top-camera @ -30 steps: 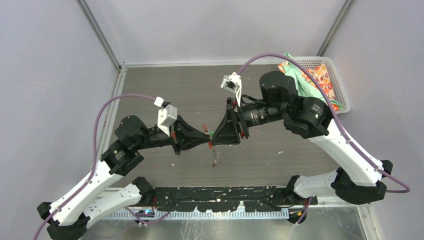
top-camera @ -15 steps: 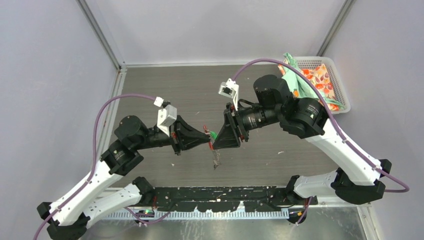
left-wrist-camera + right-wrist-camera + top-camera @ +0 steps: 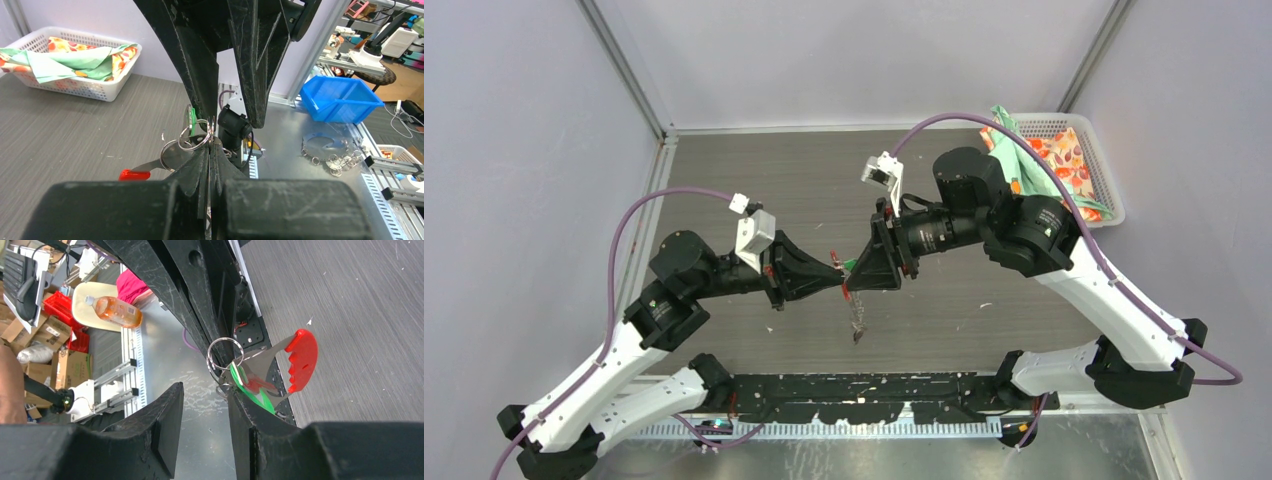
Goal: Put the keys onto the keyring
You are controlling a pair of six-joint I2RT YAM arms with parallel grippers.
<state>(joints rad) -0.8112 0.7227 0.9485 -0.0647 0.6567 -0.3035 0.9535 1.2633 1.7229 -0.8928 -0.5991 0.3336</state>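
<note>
Left wrist view has the left pincer (image 3: 210,145) clenched on the keyring (image 3: 196,142), held up above the tabletop (image 3: 75,140) with its red tab (image 3: 134,175) sticking out to one side. Right pincer (image 3: 231,121) stands released, jaws apart and pointed tip to tip at the left one, with the green-tagged key (image 3: 192,117) just beside one of its fingers. Whether that finger touches the key cannot be told.
</note>
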